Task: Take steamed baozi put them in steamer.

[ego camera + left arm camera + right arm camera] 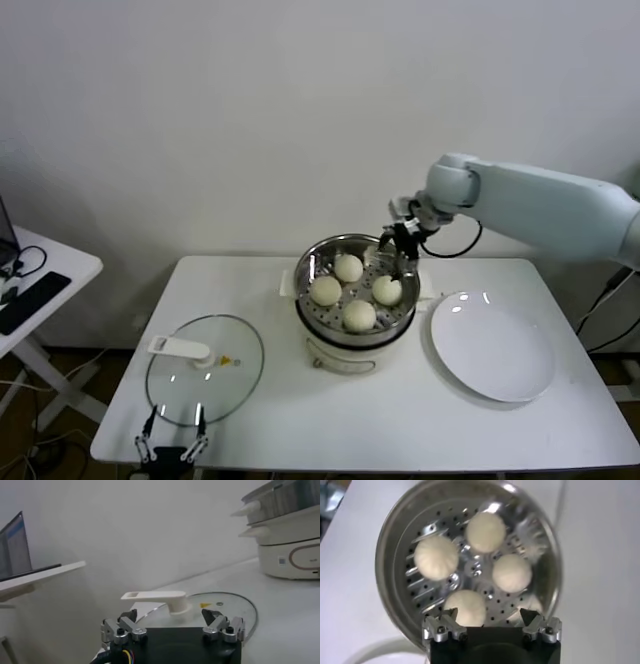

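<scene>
Four cream-white round steamed baozi [348, 267] [325, 290] [387, 290] [359, 315] sit inside one shiny round steel steamer [312, 270] at frame centre. Right hand [404, 250], spread and empty, hovers over its upper-right rim. Left hand [171, 438], also spread, rests at the table's [350, 420] lower-left edge.

Steamer [352, 290], centre of head view: polished stainless steel, mirror-bright wall, perforated metal floor; white glossy plastic base.

Four steamed baozi [347, 267] inside: matt cream dough, smooth domed tops, faint pleating on one in the right wrist view.

Lid [205, 370], lower left: clear glass, thin metal rim, white plastic handle.

Plate [492, 346], right of centre: white, glossy, light glints on rim.

Table [400, 420]: white, smooth, matt.

Right gripper [400, 254] and left gripper [172, 440]: black matt body, bare metal finger mounts.
</scene>
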You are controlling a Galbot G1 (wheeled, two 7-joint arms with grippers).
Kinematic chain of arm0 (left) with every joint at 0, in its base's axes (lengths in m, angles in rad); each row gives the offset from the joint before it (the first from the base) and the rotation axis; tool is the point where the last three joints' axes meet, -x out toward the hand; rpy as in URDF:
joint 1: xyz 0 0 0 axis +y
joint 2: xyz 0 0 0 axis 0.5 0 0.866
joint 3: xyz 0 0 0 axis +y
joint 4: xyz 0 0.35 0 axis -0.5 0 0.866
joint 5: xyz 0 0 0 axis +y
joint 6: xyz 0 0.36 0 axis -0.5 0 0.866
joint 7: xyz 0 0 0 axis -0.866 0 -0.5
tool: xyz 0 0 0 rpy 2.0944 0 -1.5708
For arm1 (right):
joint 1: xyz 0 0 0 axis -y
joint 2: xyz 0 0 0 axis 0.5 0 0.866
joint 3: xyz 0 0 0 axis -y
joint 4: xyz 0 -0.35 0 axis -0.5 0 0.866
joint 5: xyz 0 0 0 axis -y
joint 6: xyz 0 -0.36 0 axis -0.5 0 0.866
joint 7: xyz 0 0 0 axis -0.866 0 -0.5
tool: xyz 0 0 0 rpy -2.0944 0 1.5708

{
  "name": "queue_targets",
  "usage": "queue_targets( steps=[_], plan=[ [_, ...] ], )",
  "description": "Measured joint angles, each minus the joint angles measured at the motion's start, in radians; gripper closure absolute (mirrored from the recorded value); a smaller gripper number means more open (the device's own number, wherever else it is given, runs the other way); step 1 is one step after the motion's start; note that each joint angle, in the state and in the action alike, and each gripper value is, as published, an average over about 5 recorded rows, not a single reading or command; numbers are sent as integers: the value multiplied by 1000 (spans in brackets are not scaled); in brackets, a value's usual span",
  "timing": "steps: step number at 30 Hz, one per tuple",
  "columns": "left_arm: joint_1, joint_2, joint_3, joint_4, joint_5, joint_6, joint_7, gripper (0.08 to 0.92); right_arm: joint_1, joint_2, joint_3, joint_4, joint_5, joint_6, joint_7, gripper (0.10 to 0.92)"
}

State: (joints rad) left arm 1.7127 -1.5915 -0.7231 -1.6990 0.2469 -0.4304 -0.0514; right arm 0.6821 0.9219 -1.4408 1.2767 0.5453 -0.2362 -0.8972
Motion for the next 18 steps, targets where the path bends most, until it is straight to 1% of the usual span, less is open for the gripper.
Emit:
queue_targets(
  steps=[4,9,18],
  plan=[
    [-8,0,3,5,-1,4,0,177,-44,-79,87,76,63,-21,118,203],
    [-18,-1,5,10,-1,7,1,177,-185,-182,270,177,121,-43,280,203],
    [-28,-1,10,11,-2,11,3,177,-636,-306,730,355,157,-37,525,203]
  ],
)
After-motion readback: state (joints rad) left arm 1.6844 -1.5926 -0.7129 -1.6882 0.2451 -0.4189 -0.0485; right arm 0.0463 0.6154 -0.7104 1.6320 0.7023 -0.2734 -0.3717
